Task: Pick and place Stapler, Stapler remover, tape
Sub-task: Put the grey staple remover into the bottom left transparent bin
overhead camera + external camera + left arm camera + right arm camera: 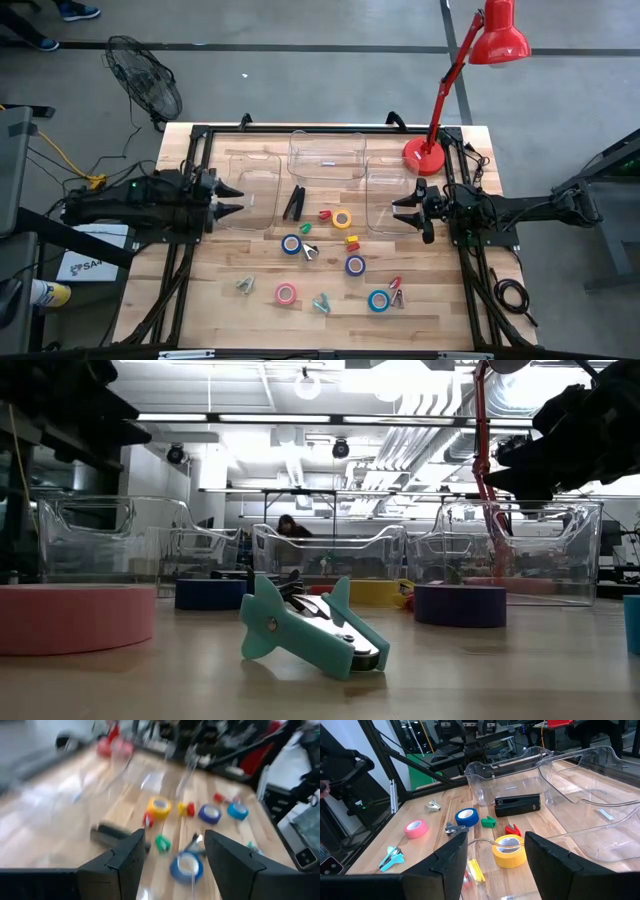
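Note:
The black stapler lies flat on the wooden table between the clear bins, and shows again as stapler in the right wrist view. Tape rolls lie flat around it: yellow, blue, purple-blue, pink and teal-blue. Small claw staple removers are scattered about, among them a teal one, a green one and a red one. My left gripper hovers open at the table's left, over the left bin. My right gripper hovers open at the right.
Three clear plastic bins stand on the table: left, far middle and right. A red desk lamp stands at the far right corner. A fan stands on the floor beyond the far left corner.

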`<state>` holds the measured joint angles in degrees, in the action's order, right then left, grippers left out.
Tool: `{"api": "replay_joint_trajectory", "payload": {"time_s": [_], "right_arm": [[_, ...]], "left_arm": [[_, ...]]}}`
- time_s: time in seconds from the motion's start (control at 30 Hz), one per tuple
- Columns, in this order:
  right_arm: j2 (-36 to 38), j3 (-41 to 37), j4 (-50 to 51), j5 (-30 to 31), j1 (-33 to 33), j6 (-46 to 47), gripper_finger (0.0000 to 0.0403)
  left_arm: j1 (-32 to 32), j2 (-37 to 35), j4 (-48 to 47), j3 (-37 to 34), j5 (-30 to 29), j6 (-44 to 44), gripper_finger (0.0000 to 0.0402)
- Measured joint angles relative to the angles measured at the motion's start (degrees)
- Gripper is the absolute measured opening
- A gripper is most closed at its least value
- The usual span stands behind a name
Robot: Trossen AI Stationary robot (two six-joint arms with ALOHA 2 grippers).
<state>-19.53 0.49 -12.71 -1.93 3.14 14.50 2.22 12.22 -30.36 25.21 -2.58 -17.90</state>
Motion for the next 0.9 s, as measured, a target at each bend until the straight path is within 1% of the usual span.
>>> {"api": "replay_joint_trajectory", "payload": {"time_s": [0.13,0.4,0.57,0.8,0.9], "right_arm": [[0.0,0.0,0.0,0.0,0.0,0.0,0.0189],[0.0,0.0,0.0,0.0,0.0,0.0,0.0189],[0.0,0.0,0.0,0.0,0.0,0.0,0.0189],[0.0,0.0,0.0,0.0,0.0,0.0,0.0189],[0.0,0.0,0.0,0.0,0.0,0.0,0.0189]], "left_arm": [[0.0,6.6,-8.3,6.7,0.0,-4.9,0.0202],[-0.7,22.0,-15.8,17.3,-0.1,-20.0,0.0202],[-5.6,32.0,-19.6,22.1,-2.5,-33.5,0.0202],[-13.9,43.0,-23.8,27.0,-7.0,-50.9,0.0202],[-17.1,47.3,-25.6,28.4,-7.0,-58.4,0.0202]]}}
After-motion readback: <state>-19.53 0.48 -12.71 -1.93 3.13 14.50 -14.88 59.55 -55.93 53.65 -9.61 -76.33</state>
